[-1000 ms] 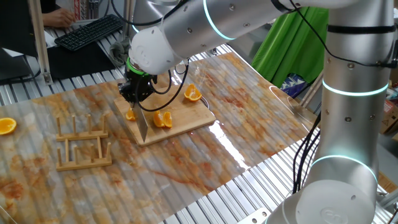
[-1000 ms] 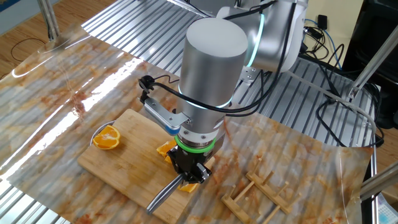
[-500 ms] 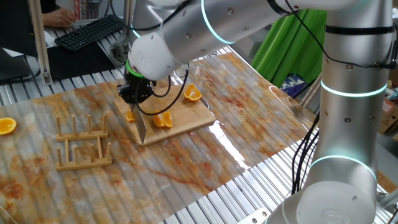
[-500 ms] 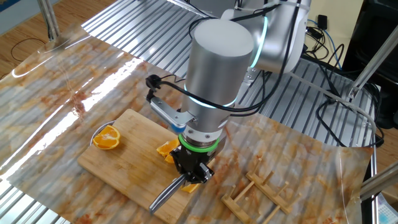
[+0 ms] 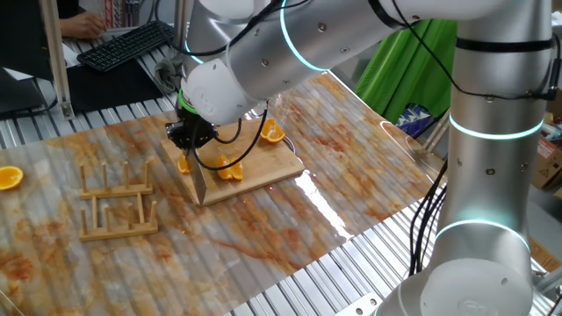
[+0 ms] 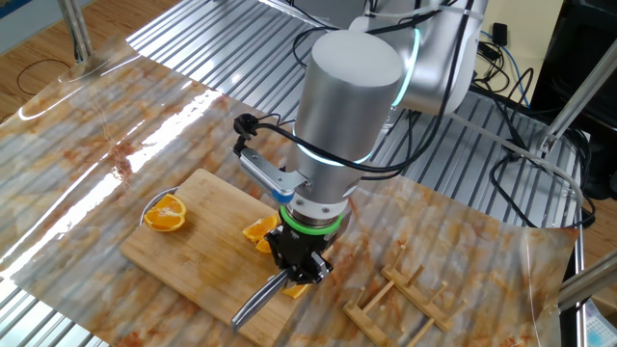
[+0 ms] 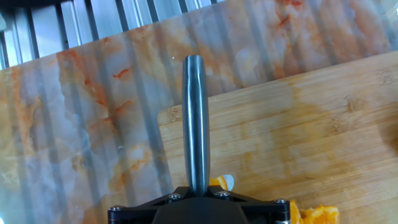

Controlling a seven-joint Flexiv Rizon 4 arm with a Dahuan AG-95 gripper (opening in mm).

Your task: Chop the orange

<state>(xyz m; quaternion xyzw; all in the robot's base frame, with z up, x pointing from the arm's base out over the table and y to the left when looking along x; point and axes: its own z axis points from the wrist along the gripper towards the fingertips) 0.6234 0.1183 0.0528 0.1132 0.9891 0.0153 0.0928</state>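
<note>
My gripper (image 5: 191,138) (image 6: 299,262) is shut on a steel knife (image 5: 200,181) (image 6: 257,300) (image 7: 196,124), blade edge down across the wooden board (image 5: 268,171) (image 6: 193,253) (image 7: 305,137). The orange lies cut on the board. Its wedges (image 5: 230,168) (image 6: 258,231) sit on one side of the blade. A small piece (image 5: 183,163) (image 6: 297,289) lies on the other side, under the hand. In the hand view the knife's handle runs straight ahead, with a pale-rinded sliver (image 7: 221,182) beside its base and more flesh (image 7: 318,214) at the bottom right.
A rounder orange half (image 5: 272,132) (image 6: 166,213) rests at the board's far end. Another half (image 5: 9,177) lies at the table's left edge. A wooden rack (image 5: 118,204) (image 6: 405,304) stands beside the board. The juice-stained sheet covers slatted metal.
The arm's upper links have swung slightly over the board. The hand and knife have barely shifted and stay on the board; the grip has not changed.
</note>
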